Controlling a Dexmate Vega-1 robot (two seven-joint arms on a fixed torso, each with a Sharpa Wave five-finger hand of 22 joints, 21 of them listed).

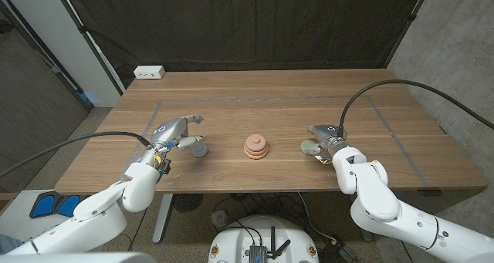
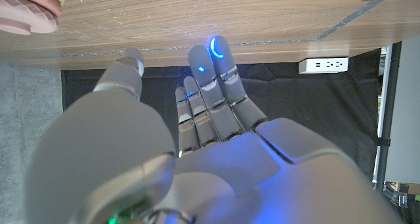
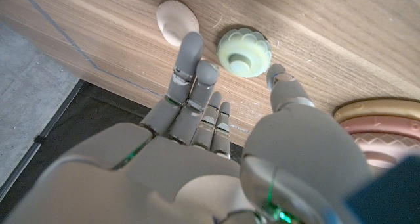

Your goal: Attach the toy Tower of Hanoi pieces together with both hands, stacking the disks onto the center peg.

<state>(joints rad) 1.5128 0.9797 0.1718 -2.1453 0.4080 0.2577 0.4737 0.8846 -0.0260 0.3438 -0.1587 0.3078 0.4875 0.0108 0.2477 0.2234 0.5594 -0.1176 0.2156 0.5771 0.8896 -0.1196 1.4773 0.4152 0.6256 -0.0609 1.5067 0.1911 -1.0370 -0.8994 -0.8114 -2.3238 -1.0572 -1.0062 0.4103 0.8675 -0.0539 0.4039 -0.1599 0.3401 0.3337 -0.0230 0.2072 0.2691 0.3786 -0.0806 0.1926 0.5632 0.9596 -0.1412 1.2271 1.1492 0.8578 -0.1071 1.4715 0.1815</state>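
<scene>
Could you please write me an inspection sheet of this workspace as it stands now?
Surface: wooden table, with faint taped lines.
Job's things: stacked disks at centre; grey piece by the left robot hand; pale green piece and cream piece by the right robot hand.
Clutter: nothing seen.
Robot hands: both open, holding nothing.
Cables: black cable arching over the right arm; another along the left arm.
Surroundings: black curtain; white power strip at the far edge.

The wooden table (image 1: pixel 270 101) carries a pink stacked tower (image 1: pixel 256 146) between the hands, a grey disk (image 1: pixel 201 150) by the left fingertips, and a pale green knob (image 3: pixel 244 52) and cream disk (image 3: pixel 178 22) just beyond the right fingertips.
</scene>
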